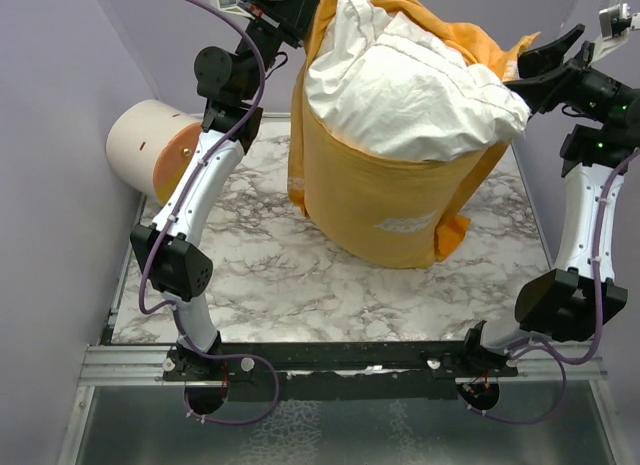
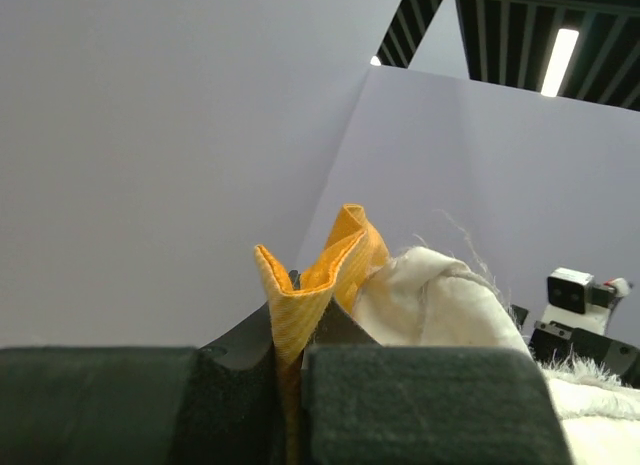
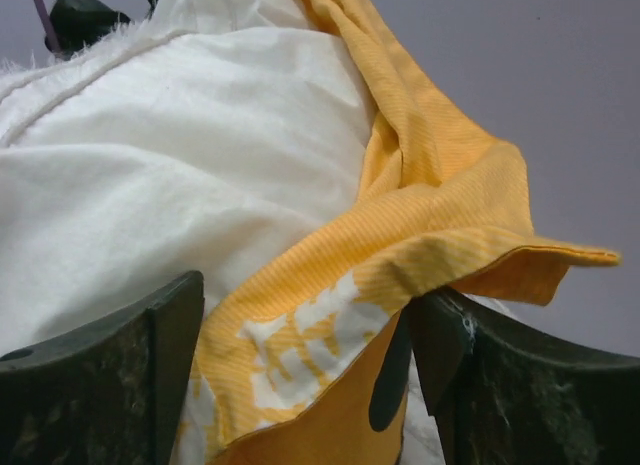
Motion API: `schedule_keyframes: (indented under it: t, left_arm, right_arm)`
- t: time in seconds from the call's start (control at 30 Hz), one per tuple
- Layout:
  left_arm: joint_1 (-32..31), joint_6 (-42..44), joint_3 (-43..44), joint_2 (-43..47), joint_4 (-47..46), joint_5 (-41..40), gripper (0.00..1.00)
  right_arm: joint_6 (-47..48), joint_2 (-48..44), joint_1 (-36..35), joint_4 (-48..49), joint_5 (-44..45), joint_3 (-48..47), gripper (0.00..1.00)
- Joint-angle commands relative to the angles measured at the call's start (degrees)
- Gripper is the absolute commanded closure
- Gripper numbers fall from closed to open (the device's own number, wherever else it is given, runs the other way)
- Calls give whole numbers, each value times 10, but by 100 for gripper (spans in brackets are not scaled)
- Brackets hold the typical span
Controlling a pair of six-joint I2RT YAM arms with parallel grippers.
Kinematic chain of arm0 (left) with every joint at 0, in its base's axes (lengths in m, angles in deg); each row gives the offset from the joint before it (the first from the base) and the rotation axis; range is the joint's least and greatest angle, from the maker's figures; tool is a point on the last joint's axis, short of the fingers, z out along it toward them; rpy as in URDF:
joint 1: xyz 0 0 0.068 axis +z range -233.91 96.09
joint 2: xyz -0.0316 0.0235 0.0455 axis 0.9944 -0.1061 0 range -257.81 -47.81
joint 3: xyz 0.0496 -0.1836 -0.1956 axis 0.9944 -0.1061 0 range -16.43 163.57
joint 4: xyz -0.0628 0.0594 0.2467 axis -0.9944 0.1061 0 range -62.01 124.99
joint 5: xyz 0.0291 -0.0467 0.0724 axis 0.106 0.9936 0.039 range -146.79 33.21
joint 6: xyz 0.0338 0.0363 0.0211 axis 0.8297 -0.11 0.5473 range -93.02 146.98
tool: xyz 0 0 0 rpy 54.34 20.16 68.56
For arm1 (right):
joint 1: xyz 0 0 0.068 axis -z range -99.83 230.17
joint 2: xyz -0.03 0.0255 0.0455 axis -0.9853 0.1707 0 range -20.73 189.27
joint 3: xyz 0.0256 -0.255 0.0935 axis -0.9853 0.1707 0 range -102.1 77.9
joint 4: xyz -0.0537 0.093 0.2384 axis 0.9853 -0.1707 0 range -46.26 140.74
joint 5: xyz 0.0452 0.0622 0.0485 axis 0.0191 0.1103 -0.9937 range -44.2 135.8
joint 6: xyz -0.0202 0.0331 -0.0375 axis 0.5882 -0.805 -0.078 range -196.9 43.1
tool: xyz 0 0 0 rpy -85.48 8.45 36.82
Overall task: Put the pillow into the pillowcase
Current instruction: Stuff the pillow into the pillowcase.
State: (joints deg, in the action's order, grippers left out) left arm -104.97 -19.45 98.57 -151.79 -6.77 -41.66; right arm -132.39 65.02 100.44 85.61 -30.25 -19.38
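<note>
The white pillow (image 1: 410, 85) stands upright, its lower half inside the orange-yellow pillowcase (image 1: 380, 200), which rests on the marble table. High at the back left, my left gripper (image 1: 290, 10) is shut on the pillowcase's rim; the left wrist view shows the orange hem (image 2: 300, 295) pinched between the pads of the left gripper (image 2: 290, 355), with the pillow (image 2: 440, 295) beside it. My right gripper (image 1: 545, 65) is open at the pillow's right shoulder. In the right wrist view, a loose flap of pillowcase (image 3: 430, 195) with white lettering lies between the spread fingers of the right gripper (image 3: 310, 375), draped on the right finger (image 3: 480, 365), against the pillow (image 3: 170, 165).
A cream-and-orange cylinder (image 1: 155, 150) lies at the table's left edge, close to the left arm. Purple walls enclose the marble table (image 1: 260, 275) on three sides. A metal rail (image 1: 330, 360) carrying both arm bases runs along the near edge.
</note>
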Motion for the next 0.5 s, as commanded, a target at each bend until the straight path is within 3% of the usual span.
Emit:
schedule_keyframes:
  t: [0.0,0.1,0.27,0.4,0.47]
  left_arm:
    - [1,-31,14,34,-42,36,100]
    - [1,-36,13,34,-44,34,100]
    - [1,-46,15,32,-43,38,100]
    - [1,-56,16,30,-45,44,100]
    - [1,-67,13,30,-51,46,100]
  right_arm:
    - [-281,44,-3,261,3,54,18]
    - [-351,56,-8,305,4,63,13]
    - [-278,23,-8,169,17,92,0]
    - [-431,30,-15,303,63,141,0]
    - [-477,36,-26,317,86,144,0]
